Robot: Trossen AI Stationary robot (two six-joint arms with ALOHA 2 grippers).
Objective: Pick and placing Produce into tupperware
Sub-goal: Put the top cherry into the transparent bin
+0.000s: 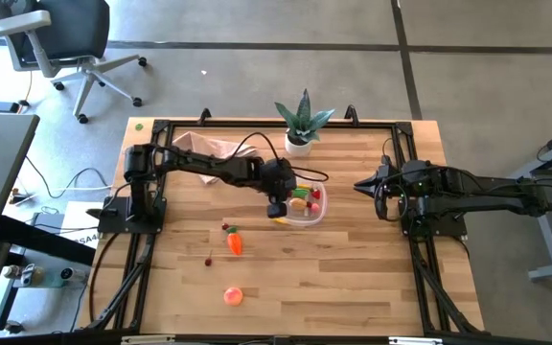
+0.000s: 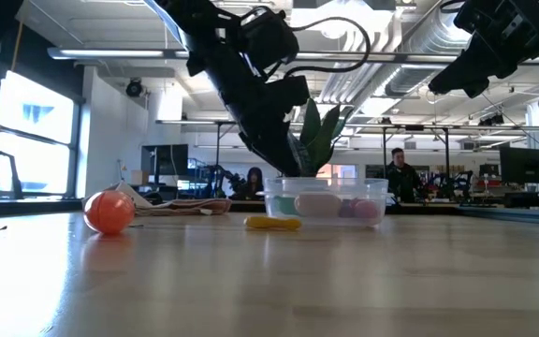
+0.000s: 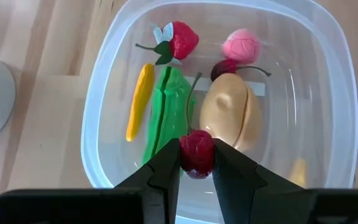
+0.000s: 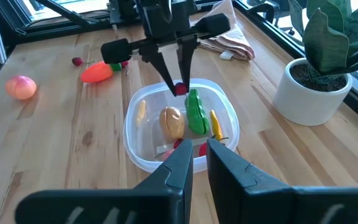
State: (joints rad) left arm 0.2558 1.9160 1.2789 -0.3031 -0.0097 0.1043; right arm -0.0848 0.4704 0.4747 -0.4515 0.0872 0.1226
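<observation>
Produce in play was a red berry (image 3: 197, 153), pinched in the left tool (image 3: 197, 163) directly above the tupperware (image 3: 104, 87); right tool (image 4: 193, 151) waited closed, empty.

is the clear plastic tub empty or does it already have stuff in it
Partly filled. The clear plastic tub holds a green pod, a strawberry, a yellow strip, a tan piece and a pink piece.
</observation>
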